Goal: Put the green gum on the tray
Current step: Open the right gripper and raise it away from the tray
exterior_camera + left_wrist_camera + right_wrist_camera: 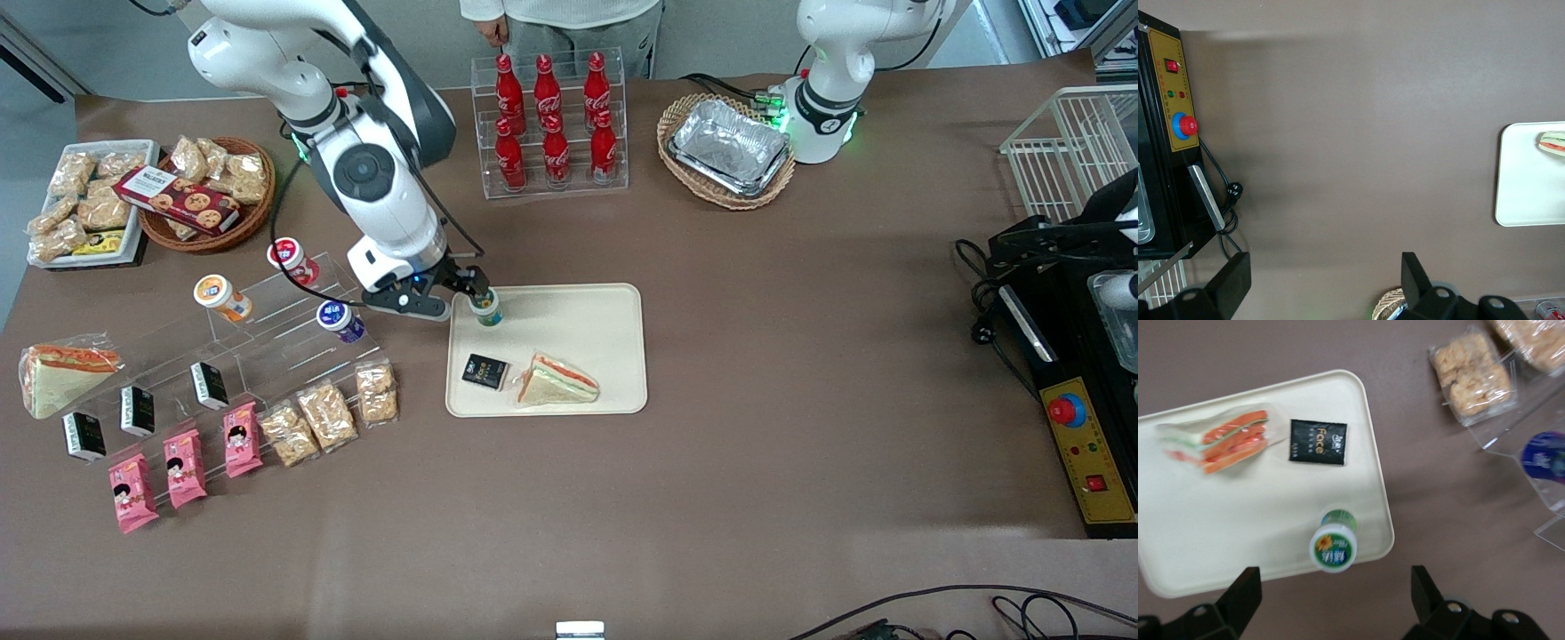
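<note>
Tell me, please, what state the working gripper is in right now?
Gripper: open, holding nothing, above the green gum standing on the tray.

**Robot lab rigged as a mock snack shop**

Brown-covered counter [800, 427] laid out like retail: clear rack of cola bottles [551, 120] at 12 o'clock, tiered acrylic shelf [267, 333] with gum bottles and snack packs at 9, cookie basket [209, 191] at 10, foil trays [729, 147] in a wicker basket at 1. Lab giveaways: Franka arms bolted to the counter, control box with red e-stop [1067, 411] at 3, loose cables. Claw [476, 289] sits over the tray [605, 333] corner nearest the shelf.
</note>
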Controlling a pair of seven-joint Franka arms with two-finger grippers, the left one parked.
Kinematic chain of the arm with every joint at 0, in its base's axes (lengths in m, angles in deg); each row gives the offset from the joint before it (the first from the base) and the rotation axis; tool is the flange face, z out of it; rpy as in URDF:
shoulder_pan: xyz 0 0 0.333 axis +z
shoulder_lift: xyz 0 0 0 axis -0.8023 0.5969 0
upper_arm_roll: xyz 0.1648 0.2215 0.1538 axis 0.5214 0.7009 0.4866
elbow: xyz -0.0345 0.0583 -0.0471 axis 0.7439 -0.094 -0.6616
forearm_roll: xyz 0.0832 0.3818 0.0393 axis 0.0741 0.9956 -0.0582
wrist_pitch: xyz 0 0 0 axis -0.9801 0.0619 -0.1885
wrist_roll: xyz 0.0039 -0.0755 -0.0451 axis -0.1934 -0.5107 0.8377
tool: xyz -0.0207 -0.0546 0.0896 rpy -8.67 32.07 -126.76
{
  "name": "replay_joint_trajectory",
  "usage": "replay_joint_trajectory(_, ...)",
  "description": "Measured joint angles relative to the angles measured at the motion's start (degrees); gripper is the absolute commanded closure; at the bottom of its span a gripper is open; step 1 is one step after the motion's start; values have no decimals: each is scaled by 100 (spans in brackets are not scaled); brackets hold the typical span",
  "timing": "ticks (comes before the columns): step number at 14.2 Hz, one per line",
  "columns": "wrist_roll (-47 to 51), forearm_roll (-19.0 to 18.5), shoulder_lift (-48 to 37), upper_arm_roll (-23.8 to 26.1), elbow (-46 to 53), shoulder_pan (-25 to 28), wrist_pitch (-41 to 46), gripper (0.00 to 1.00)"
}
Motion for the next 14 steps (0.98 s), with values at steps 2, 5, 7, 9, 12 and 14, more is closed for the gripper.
replay_joint_trajectory(2, -3, 0, -119, 3, 812, 2, 1097, 0)
replay_joint_trajectory(5, -220, 0, -164, 7, 1995, 4, 2357, 0)
replay_joint_trajectory(7, -608, 0, -176, -53, 2517, 4, 2851, 0)
replay_joint_trajectory(9, -1026, -6, -233, -305, 2747, -22, 3000, 0)
replay_joint_trajectory(12, -2378, -15, -319, -447, 2802, -763, 3043, 0)
replay_joint_trajectory(14, -3359, -15, -330, -244, 2803, -1618, 3056, 0)
